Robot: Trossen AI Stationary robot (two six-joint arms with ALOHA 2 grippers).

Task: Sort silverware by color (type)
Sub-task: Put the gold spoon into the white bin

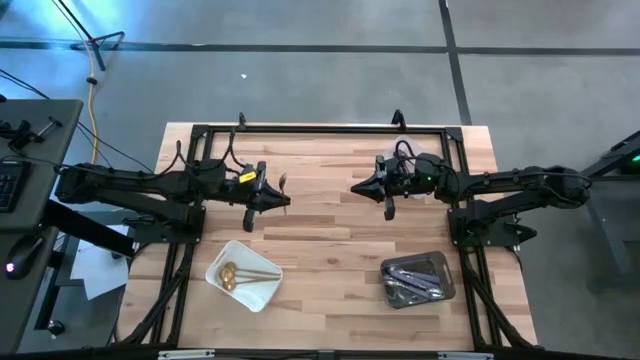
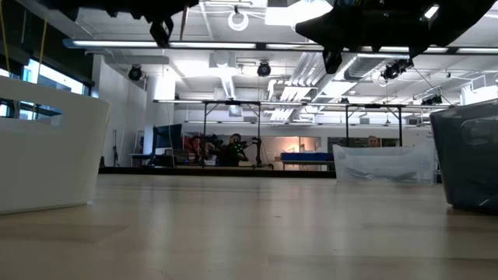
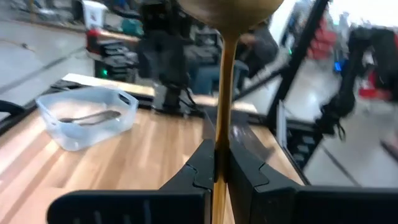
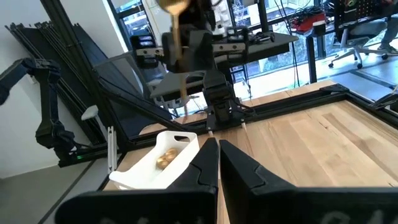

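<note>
Around you, the light wooden desk [image 1: 330,230] lay inside a black metal frame [image 1: 320,128], and two containers sat near its front edge. On your left side stood a white plastic tray [image 1: 262,292] holding gold spoons [image 1: 232,274]. On your right side stood a dark grey plastic tray [image 1: 440,264] with utensils [image 1: 412,282] lying in it. The two trays were well apart, with bare wood between them. Nothing on the desk stood between either arm and the trays; both arms hung above the middle of the desk, pointing toward each other across an open gap.

Your left gripper [image 1: 284,198] hovered over the left half of the desk, back from the white tray. Its fingers [image 3: 200,167] were clamped on the handle of a gold metal spoon [image 3: 225,74]. The slim stem passed straight through the narrow slot between the two dark fingers, touching both, and ran out beyond their tips, with the rounded bowl at the far end, clear of the grip. In the right wrist view that same spoon showed held up above the white tray.

Your right gripper [image 1: 357,187] waited over the right half of the desk, back from the dark grey tray. Its fingers [image 4: 205,163] were pressed together, with nothing between them.
</note>
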